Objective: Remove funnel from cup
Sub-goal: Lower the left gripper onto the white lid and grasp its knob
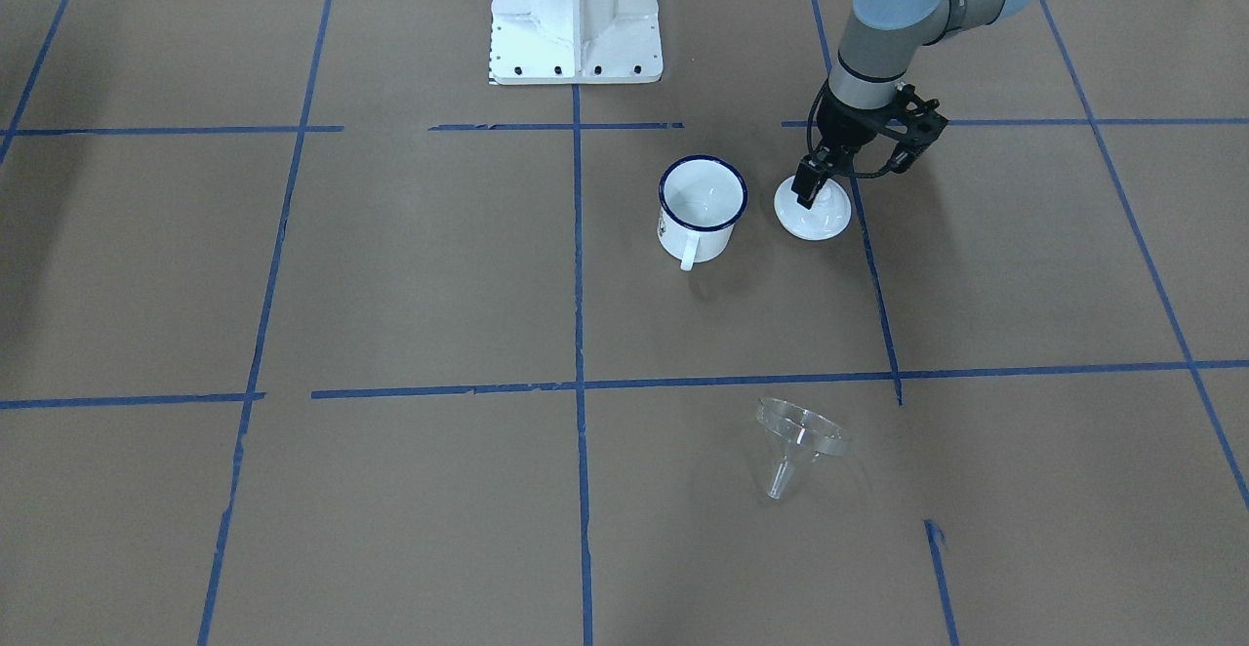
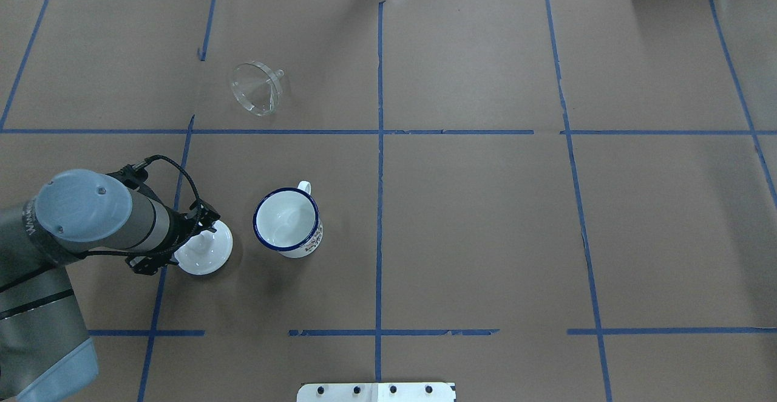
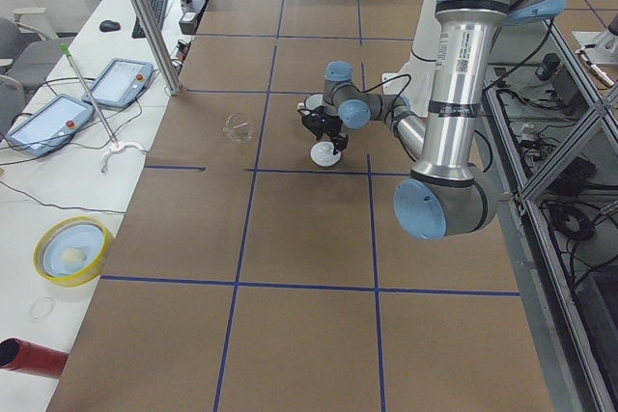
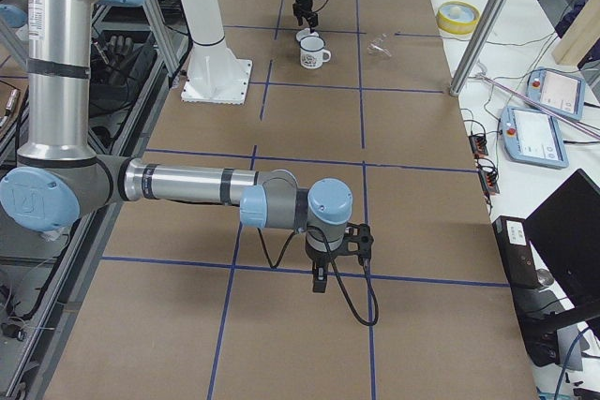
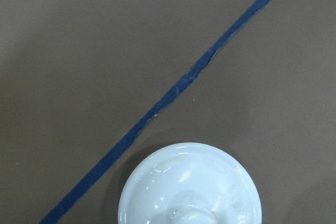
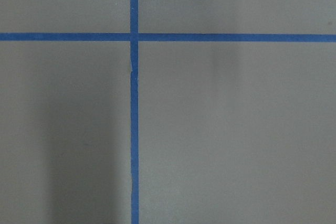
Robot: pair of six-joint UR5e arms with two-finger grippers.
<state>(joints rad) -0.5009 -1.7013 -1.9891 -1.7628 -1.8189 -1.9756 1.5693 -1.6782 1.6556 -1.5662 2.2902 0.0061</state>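
Overhead exterior, step: the funnel (image 2: 258, 88) looks already out of the cup (image 2: 286, 222); I'd close the left tool (image 2: 203, 231) on the white lid's knob.
Funnel: on its side on the desk (image 2: 485, 238), well beyond the cup's handle side, far from the left tool.
Left tool: at the white lid's (image 2: 212, 255) knob, just beside the cup; open; whether it is closing yet, I cannot tell.
Right tool (image 4: 320, 280): far from the cup; open.

cup (image 1: 701, 209): white, dark blue rim, upright (nothing inside)
funnel (image 1: 800, 434): clear, on its side on the bench, well apart from the cup
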